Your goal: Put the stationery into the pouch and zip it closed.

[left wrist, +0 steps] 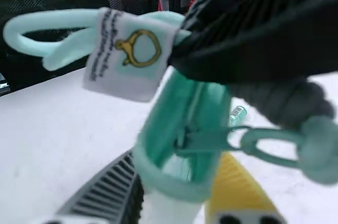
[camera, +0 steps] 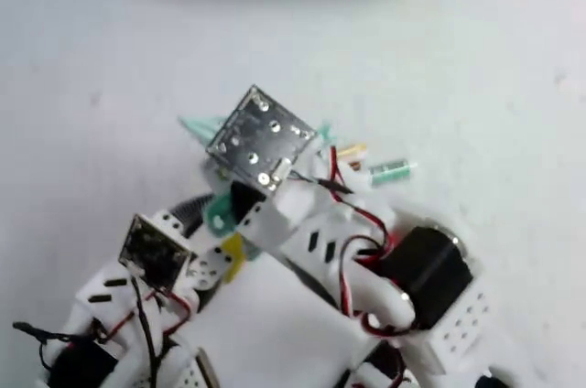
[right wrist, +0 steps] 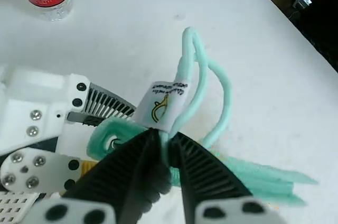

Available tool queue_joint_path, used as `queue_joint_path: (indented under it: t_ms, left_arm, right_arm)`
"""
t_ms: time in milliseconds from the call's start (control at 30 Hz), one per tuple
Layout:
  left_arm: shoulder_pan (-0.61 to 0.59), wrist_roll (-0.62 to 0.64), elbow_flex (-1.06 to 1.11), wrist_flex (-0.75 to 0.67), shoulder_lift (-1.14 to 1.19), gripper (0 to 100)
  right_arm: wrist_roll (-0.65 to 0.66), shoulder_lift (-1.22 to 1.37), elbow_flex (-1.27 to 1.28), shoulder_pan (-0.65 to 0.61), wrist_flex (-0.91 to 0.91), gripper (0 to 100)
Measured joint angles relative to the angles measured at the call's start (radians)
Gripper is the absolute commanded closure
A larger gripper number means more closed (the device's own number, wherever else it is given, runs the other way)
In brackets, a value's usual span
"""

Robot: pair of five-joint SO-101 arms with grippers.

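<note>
As left tool [left wrist: 177, 195] holds pouch [left wrist: 182, 102], right tool [right wrist: 168, 150] pinches.

Bright, even light from above; white table [camera: 476, 59] glares, nearly washed out around the fingers [right wrist: 134, 168]; shadows under the fingers soft and faint; black fingers stay dark with slight sheen on the ridges; room beyond the fingers dim.

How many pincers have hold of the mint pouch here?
2. The right pincer pinches the pouch at its labelled loop; the left pincer grips the rim by the zipper pull.
</note>
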Motion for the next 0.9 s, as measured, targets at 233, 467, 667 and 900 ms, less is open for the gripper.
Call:
queue_joint_path:
  t_ms: [233, 467, 667, 900]
  left_arm:
    - [-0.005, 0.002, -0.002, 0.0, 0.011, 98]
    - [-0.009, 0.002, -0.002, 0.0, 0.006, 98]
    - [-0.012, 0.003, -0.002, 0.011, 0.005, 98]
    - [-0.009, 0.002, -0.011, 0.023, 0.0, 98]
  right_arm:
    - [-0.003, 0.002, 0.003, 0.037, -0.103, 98.2]
    - [-0.031, 0.002, 0.003, 0.169, -0.287, 98.2]
    - [-0.137, 0.003, 0.006, 0.25, -0.396, 98.2]
    - [-0.146, 0.028, 0.008, 0.354, -0.425, 98.2]
